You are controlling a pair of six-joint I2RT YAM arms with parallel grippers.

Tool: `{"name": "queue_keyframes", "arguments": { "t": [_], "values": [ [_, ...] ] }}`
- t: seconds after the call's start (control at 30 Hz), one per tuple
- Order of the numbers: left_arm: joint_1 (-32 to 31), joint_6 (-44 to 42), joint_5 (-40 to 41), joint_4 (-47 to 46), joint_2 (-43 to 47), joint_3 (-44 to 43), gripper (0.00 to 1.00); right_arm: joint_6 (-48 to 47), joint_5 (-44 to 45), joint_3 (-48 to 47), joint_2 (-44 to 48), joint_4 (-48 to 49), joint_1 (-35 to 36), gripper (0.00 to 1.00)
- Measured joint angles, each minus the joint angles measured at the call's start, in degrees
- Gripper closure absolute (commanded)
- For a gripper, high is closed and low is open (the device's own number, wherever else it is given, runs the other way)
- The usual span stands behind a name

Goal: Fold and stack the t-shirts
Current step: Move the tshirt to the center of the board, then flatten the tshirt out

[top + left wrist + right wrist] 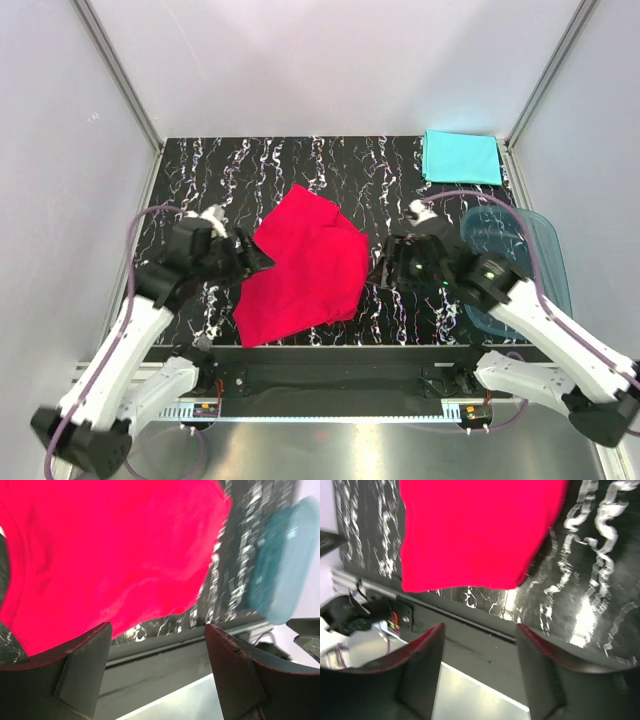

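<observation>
- Left gripper: the two dark fingers stand spread wide, with nothing between them. In the overhead view the left gripper sits just beside the left edge of the bright red cloth t-shirt. Cannot tell whether it touches.
- Right gripper: jaws likewise parted and empty. Seen from above, the right gripper is close to the shirt's right edge, with a narrow strip of table showing between.
- Both wrist cameras look across the front lip of the table, and the red cloth lies just beyond the fingertips.
- Black tabletop with white marbling: the red shirt lies at mid-table between the two grippers, towards the near edge.
- Translucent blue plastic tub: at the right side of the table, with the right forearm crossing over its near part.
- Turquoise-cyan cloth t-shirt: far right corner, well apart from the red one, folded into a flat, neat rectangle.
- Red shirt's look: loose, irregular outline, rumpled with soft creases, one corner pointing to the far side, near-left corner close to the table front.
</observation>
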State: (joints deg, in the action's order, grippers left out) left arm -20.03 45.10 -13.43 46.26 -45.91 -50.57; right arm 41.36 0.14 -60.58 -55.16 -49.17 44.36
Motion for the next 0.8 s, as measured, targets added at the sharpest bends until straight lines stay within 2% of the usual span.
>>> {"name": "queue_keyframes", "arguments": {
  "t": [0.13, 0.27, 0.37, 0.4, 0.47, 0.53, 0.8],
  "values": [
    [-1.7, 0.6, 0.7, -2.1, -9.7, 1.2, 0.2, -2.6, -4.4, 2.2, -10.5, 7.6, 0.0, 0.37],
    [-0.7, -0.1, 5.7, -2.5, -17.0, 1.4, 0.22, -5.7, -6.7, 2.1, -21.5, 11.2, -0.9, 0.32],
    [3.7, -1.4, 6.9, -3.0, -20.7, 1.1, 0.28, -7.7, -8.5, 1.2, -26.1, 11.6, -4.6, 0.31],
    [5.3, -1.5, 7.1, -2.9, -22.2, 0.7, 0.35, -8.1, -9.3, 0.5, -27.2, 11.6, -6.6, 0.31],
    [7.9, -1.0, 7.5, -2.4, -25.4, 0.0, 0.37, -8.5, -10.6, -0.9, -29.1, 11.9, -11.1, 0.31],
    [9.5, 0.5, 8.1, -1.6, -27.6, 0.2, 0.33, -9.4, -11.0, -1.9, -30.4, 12.4, -14.9, 0.3],
    [9.7, 11.0, 10.5, 5.7, -18.7, 8.2, 0.28, -13.1, -14.8, -7.0, -38.8, 14.7, -15.9, 0.29]
  ]
}}
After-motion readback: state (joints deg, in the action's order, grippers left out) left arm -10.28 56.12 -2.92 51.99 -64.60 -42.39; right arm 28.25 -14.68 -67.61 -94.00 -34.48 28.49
